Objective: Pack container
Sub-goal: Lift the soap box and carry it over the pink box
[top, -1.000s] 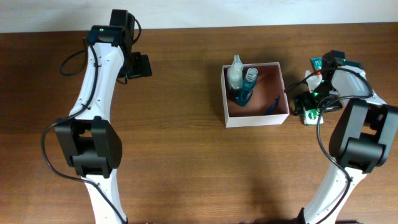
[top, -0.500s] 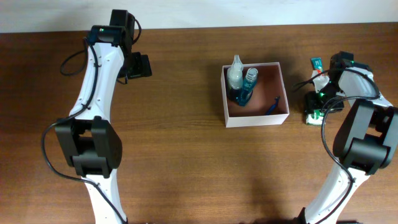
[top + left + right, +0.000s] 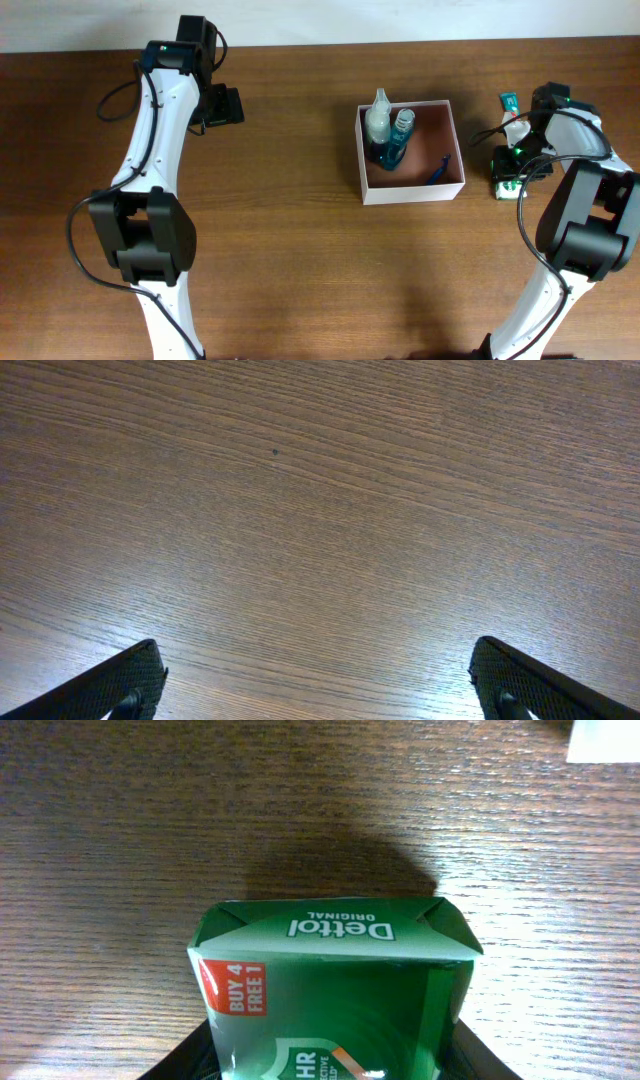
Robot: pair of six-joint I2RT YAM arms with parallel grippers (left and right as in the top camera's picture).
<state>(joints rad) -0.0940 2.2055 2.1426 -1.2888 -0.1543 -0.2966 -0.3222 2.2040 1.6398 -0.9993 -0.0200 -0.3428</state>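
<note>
Right jaws flank a green Dettol box (image 3: 330, 980); container (image 3: 412, 192) holds two bottles (image 3: 379, 122)

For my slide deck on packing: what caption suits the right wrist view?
Green Dettol box framed between the dark fingers of the right tool, wooden table behind.

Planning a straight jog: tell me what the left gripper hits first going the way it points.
Likely the bare wooden table; nothing else shows ahead of the left gripper. Depth unclear.

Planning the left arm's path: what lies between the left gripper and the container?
Nothing: the overhead view shows only bare table between the left gripper and the container.
</note>
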